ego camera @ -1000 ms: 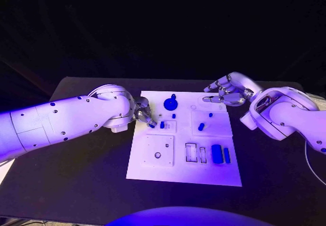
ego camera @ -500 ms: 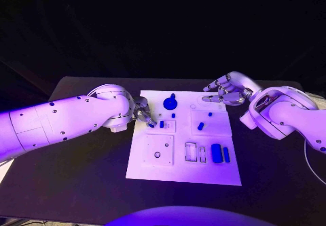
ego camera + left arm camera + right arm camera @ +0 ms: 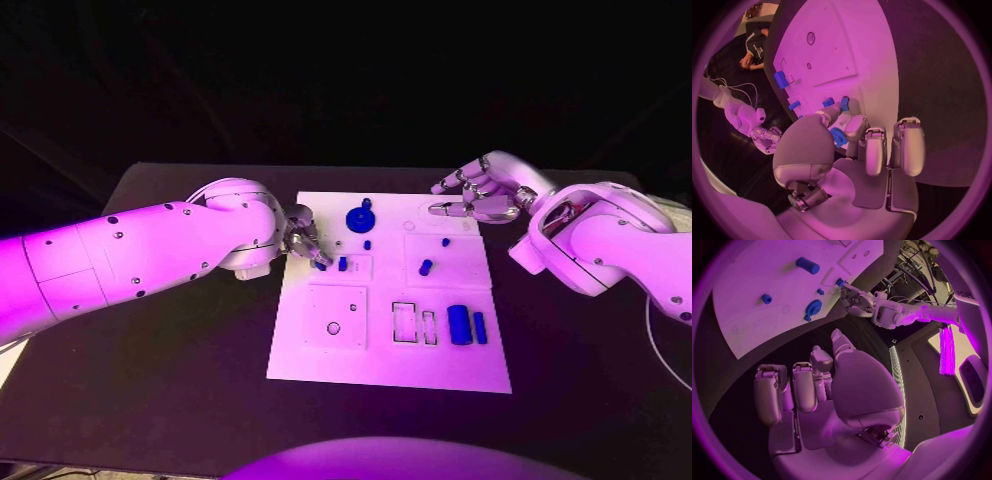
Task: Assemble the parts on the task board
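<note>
The white task board (image 3: 325, 365) lies mid-table. My left hand (image 3: 302, 241) is at its left edge, near the far end, and pinches a small blue part (image 3: 837, 137) between thumb and finger, beside a blue peg (image 3: 342, 263) standing in the board. A blue gear (image 3: 361, 220), a blue cylinder (image 3: 426, 267) and two blue blocks (image 3: 459, 325) lie on the board. My right hand (image 3: 483, 196) hovers over the board's far right corner with fingers apart and nothing in it. The right wrist view shows that hand (image 3: 826, 385) and the gear (image 3: 812, 306).
A square inset with a small hole (image 3: 335, 318) sits at the board's near left. Two narrow slots (image 3: 405, 322) lie beside the blue blocks. Black table (image 3: 159, 400) surrounds the board on all sides.
</note>
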